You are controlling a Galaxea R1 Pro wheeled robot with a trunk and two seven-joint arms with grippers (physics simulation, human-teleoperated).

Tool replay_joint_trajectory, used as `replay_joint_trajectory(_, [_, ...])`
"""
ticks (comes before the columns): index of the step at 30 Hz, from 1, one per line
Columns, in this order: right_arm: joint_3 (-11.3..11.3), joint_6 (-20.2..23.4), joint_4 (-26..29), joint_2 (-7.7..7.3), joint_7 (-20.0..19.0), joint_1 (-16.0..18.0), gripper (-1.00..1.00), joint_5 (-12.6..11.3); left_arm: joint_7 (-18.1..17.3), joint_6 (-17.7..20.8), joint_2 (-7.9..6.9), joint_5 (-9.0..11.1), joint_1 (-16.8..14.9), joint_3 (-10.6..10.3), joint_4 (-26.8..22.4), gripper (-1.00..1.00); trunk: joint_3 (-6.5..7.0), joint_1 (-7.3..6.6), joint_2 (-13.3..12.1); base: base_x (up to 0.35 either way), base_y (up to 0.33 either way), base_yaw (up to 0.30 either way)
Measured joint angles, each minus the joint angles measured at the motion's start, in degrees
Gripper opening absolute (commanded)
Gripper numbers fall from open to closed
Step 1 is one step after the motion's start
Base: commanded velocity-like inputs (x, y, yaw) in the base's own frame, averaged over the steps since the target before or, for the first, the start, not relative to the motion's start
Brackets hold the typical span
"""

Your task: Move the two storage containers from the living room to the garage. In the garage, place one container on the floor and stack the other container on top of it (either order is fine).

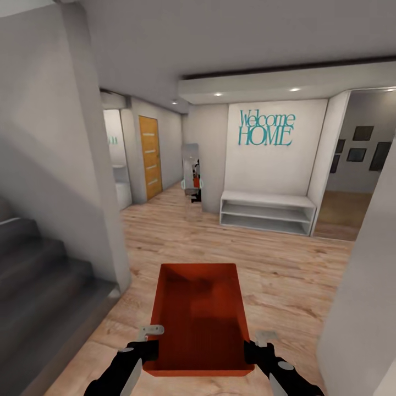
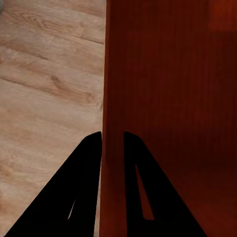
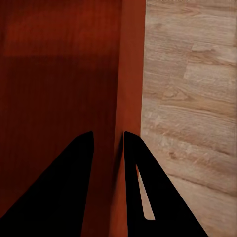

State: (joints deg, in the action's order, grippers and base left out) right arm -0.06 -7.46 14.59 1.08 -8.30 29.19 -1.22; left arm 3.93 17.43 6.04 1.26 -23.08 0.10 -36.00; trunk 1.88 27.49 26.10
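wood plank floor (image 1: 264, 264) | white low shelf (image 1: 268, 213) standing on it

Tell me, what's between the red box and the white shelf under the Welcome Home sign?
Just bare wood floor, seen in the head view, between the storage container and the white shelf.

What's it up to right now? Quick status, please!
Left end effector and right end effector each clamped on a side wall of one storage container. Carried above wood floor, hallway. White shelf bench ahead; stairs at left.

Orange-red open-top container (image 1: 199, 322), empty, level, held above light wood planks.
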Motion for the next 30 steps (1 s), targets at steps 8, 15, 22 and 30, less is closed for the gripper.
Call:
replay_joint_trajectory(8, [0.00, 0.00, 0.00, 0.00, 0.00, 0.00, -1.00, 0.00, 0.00, 0.00, 0.00, 0.00, 0.00, 0.00, 0.00, -1.00, 0.00, 0.00, 0.00, 0.329, 0.000, 0.000])
replay_joint_trajectory(15, [0.01, 0.01, 0.00, 0.00, 0.00, 0.00, -1.00, 0.00, 0.00, 0.00, 0.00, 0.00, 0.00, 0.00, 0.00, -1.00, 0.00, 0.00, 0.00, 0.329, 0.000, 0.000])
replay_joint_trajectory(22, [-0.01, 0.00, 0.00, 0.00, 0.00, 0.00, -1.00, 0.00, 0.00, 0.00, 0.00, 0.00, 0.00, 0.00, 0.00, -1.00, 0.00, 0.00, 0.00, 0.329, 0.000, 0.000])
replay_joint_trajectory(30, [0.00, 0.01, 0.00, 0.00, 0.00, 0.00, -1.00, 0.00, 0.00, 0.00, 0.00, 0.00, 0.00, 0.00, 0.00, -1.00, -0.24, 0.00, 0.00, 0.329, 0.000, 0.000])
